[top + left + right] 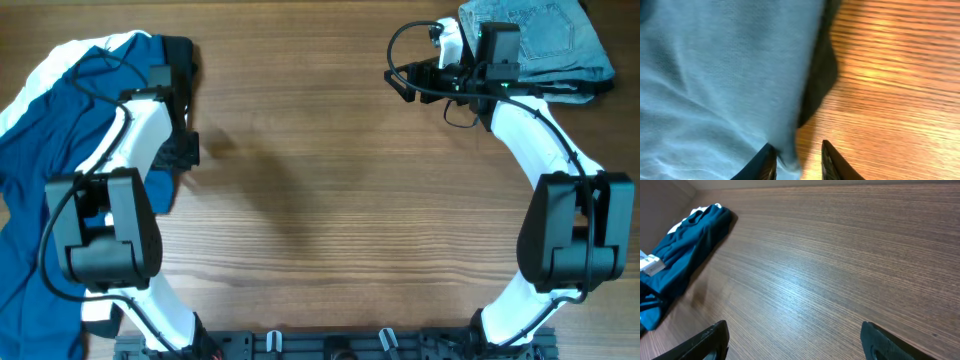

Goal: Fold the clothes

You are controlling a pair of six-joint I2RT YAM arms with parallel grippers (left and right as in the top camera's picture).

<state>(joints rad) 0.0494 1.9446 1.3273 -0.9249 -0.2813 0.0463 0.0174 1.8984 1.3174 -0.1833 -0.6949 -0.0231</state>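
Two white-and-black robot arms reach up from the near edge, the left arm point(140, 130) bending over the clothes and the right arm point(530, 130) stretching to the far right corner. Beneath them spreads a broad brown wood-grain surface point(320, 200), bare through its middle. Along the left edge sprawls a large, crumpled deep-blue fabric shirt point(40, 150), with a white shirt point(45, 68) showing as a pale band along its far-left side. A folded pair of pale blue denim jeans point(545, 40) lies in the far right corner, just beside the right arm's wrist. From the left wrist, a black garment point(822, 75) peeks out from under the blue shirt's edge. The left gripper point(797, 162) has its jaws narrowed around that blue edge, with a sliver of wood showing beside the cloth; whether they truly pinch it cannot be told. The right gripper point(795, 340) hangs over bare wood, jaws spread wide and holding nothing.
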